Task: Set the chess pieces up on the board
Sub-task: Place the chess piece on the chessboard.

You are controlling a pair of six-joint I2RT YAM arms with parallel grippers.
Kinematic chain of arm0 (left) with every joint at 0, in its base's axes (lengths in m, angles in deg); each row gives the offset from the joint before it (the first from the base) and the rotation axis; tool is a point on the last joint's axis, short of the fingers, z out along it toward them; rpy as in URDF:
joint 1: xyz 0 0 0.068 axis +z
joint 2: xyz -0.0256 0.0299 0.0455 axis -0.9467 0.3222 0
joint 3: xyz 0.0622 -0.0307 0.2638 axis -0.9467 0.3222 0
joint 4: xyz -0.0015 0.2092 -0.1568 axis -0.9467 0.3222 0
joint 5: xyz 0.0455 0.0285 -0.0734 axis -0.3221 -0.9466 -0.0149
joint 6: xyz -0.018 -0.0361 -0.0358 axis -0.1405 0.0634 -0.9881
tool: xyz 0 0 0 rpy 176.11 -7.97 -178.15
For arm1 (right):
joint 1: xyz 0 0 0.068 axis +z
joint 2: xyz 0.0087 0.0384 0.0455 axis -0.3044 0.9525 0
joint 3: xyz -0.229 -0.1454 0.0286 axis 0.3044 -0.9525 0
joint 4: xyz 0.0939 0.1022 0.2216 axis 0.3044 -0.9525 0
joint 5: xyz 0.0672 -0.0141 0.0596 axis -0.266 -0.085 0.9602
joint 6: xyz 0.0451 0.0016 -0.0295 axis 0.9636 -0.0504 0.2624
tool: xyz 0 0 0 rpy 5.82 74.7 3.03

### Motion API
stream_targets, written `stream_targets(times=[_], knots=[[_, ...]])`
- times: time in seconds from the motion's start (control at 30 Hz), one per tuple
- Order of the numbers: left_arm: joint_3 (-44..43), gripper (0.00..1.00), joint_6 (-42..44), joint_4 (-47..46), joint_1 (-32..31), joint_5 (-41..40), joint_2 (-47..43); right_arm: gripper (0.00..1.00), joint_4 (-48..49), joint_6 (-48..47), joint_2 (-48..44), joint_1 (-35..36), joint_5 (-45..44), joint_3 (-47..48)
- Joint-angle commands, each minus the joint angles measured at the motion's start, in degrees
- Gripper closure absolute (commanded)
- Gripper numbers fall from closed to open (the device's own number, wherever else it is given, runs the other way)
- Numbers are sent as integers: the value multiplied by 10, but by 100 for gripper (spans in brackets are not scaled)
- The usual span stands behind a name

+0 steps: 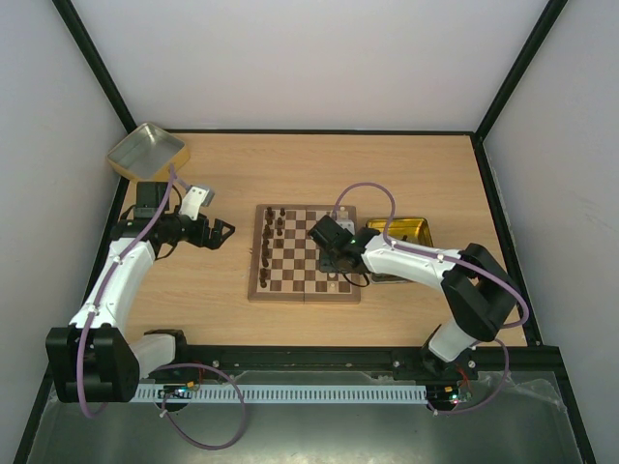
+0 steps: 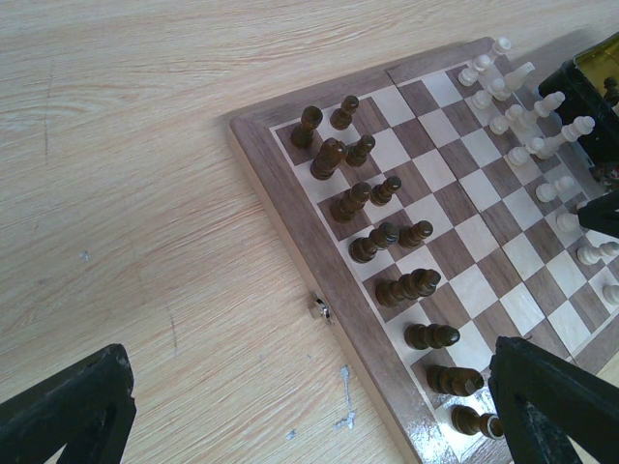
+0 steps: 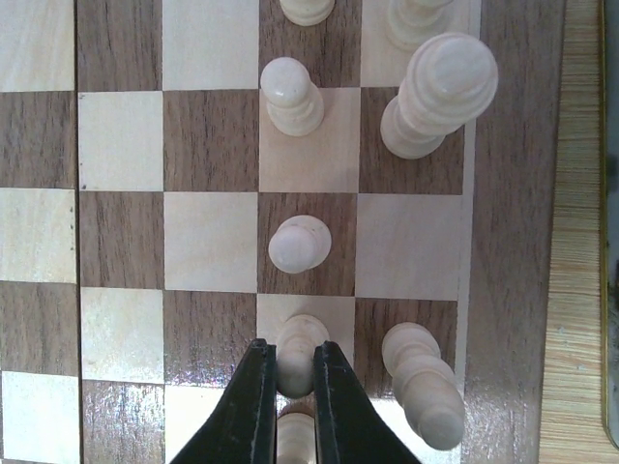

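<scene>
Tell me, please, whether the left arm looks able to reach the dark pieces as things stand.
Probably yes: the left tool hangs open just off the board's left rim, and the dark pieces stand along that side with nothing between.

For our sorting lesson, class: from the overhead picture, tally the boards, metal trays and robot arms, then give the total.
Chessboard: 1
Metal trays: 2 (far-left tray, tray right of the board)
Robot arms: 2 (left arm, right arm)
Total: 5

Light wood tbl (image 1: pixel 319 164), plain white walls (image 1: pixel 309 58) on 3 sides, black frame posts (image 1: pixel 96 68) at corners, even light
</scene>
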Motion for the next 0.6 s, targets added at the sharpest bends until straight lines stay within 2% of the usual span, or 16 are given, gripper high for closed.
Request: stream_targets(times=[0.0,0.57], knots=[[6,1,5,3,-3,6,1,94,-1,-4,4,5,-3,-1],[6,1,5,3,-5,5,0,84,-14,-1,-5,4,-12,10]])
